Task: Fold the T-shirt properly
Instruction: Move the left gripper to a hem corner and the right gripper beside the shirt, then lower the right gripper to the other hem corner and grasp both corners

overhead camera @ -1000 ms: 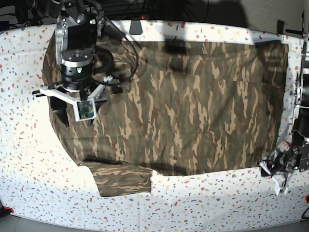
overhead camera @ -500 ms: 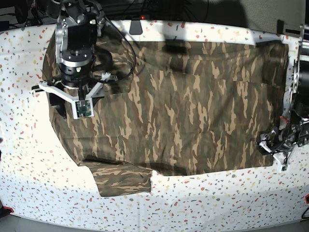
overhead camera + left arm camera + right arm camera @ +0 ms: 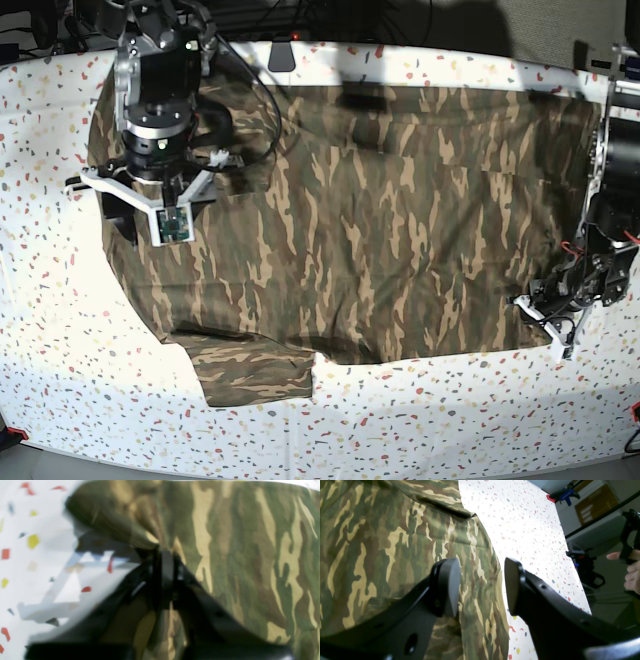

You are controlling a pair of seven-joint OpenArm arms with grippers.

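Observation:
The camouflage T-shirt (image 3: 380, 230) lies spread flat over the speckled table, one sleeve (image 3: 255, 370) sticking out at the lower left. At its lower right corner my left gripper (image 3: 548, 305) is shut on the hem. In the left wrist view the black jaws of that gripper (image 3: 165, 555) meet on a pinched fold of the T-shirt (image 3: 250, 555), and the corner beside them is lifted. My right gripper (image 3: 150, 215) hovers over the shirt's left part. The right wrist view shows it (image 3: 480, 587) open above the T-shirt (image 3: 370, 542), near the cloth's edge, holding nothing.
The white speckled table (image 3: 450, 400) shows bare in front of the shirt and at both sides. Cables hang from the arm at the back left (image 3: 250, 110). A person's hand (image 3: 632, 575) and dark equipment show beyond the table's edge in the right wrist view.
My left arm moved in from the right edge to the shirt's lower right corner and its gripper went from open to shut on the hem. The right arm stayed about where it was, still open.

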